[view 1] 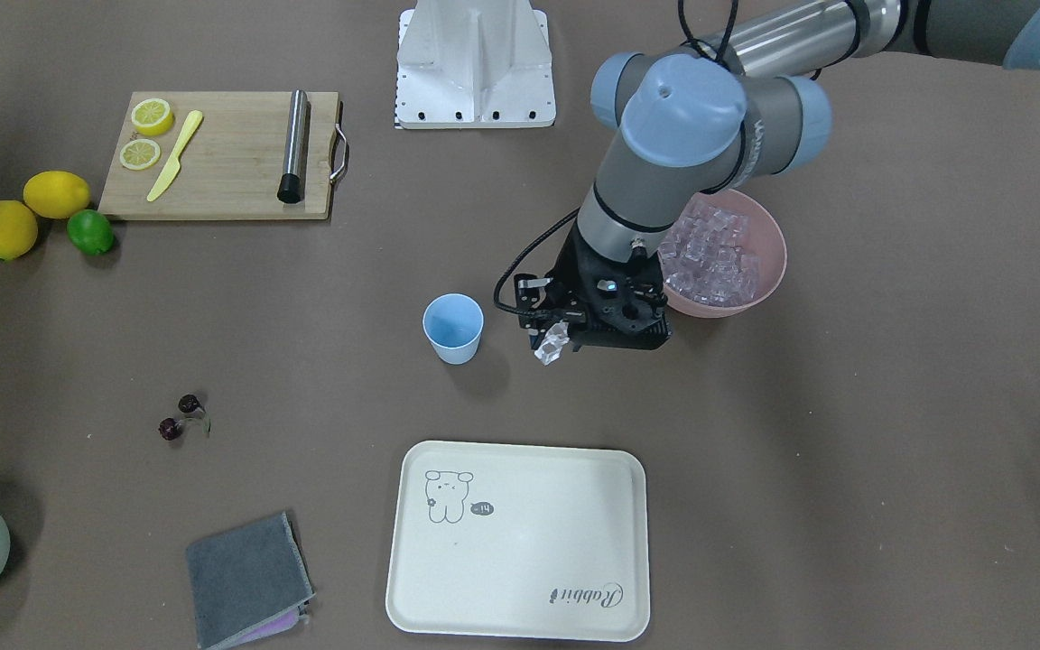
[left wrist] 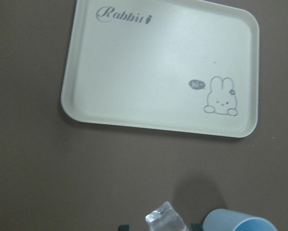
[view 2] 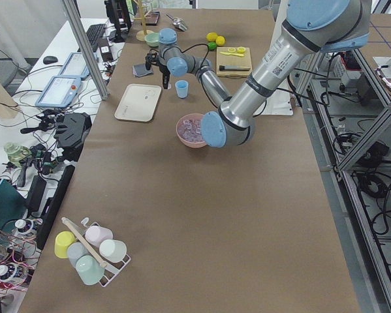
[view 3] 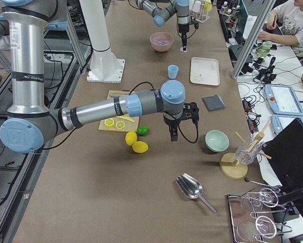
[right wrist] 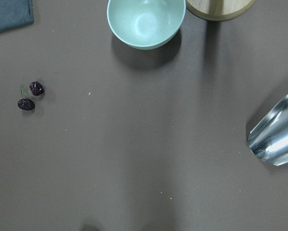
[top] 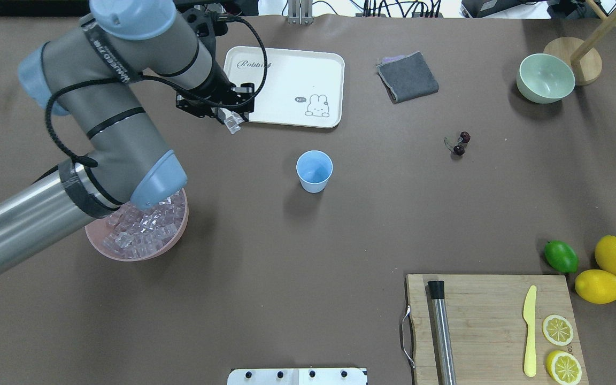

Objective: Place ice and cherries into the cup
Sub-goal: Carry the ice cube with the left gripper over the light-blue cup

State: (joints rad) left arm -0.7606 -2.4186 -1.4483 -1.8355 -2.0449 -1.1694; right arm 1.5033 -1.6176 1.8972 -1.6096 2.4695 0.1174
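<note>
Left gripper [view 1: 558, 332] was clenched on one clear ice cube [left wrist: 165, 219], held clear of the table [view 1: 755, 451] with the fingers pointing down. The held cube sat just beside the cup [view 1: 453, 328], not over its opening; in the left wrist view the cup rim appeared at the lower right of the cube. The cup stood upright and open near the middle of the table, and no contents were visible in it. On the other side of the gripper, the pink bowl [view 1: 777, 262] held the remaining ice [view 1: 719, 262], partly hidden by the left arm. The tray [view 1: 520, 542] lay beyond the cup toward the operators' side. The cherries [view 1: 181, 415] lay on the bare table, well apart from the cup. The right gripper [view 3: 173, 134] hung above the table toward the far end; whether it was released or clenched could not be told.
</note>
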